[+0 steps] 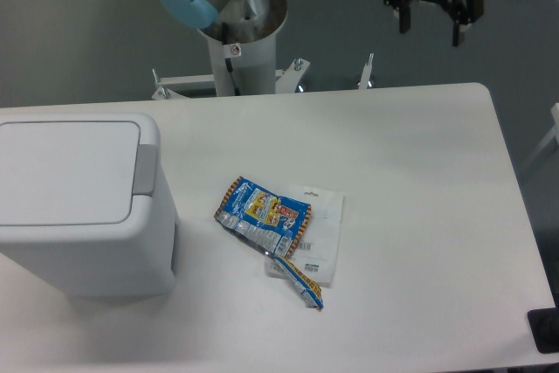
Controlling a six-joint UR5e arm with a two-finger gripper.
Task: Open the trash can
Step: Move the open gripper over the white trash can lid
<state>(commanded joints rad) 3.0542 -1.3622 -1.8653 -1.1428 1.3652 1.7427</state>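
The trash can (79,207) is a large boxy white bin at the left edge of the table. Its flat lid (65,172) is down, and the grey push tab (145,169) is on its right side. My gripper (431,31) hangs high at the upper right, beyond the table's far edge, far from the bin. Its two black fingers are spread apart and hold nothing.
A blue and orange snack wrapper (262,216) lies mid-table, overlapping a clear white packet (319,233). The arm's white base column (240,50) stands behind the table's far edge. A dark object (546,329) sits at the table's bottom right corner.
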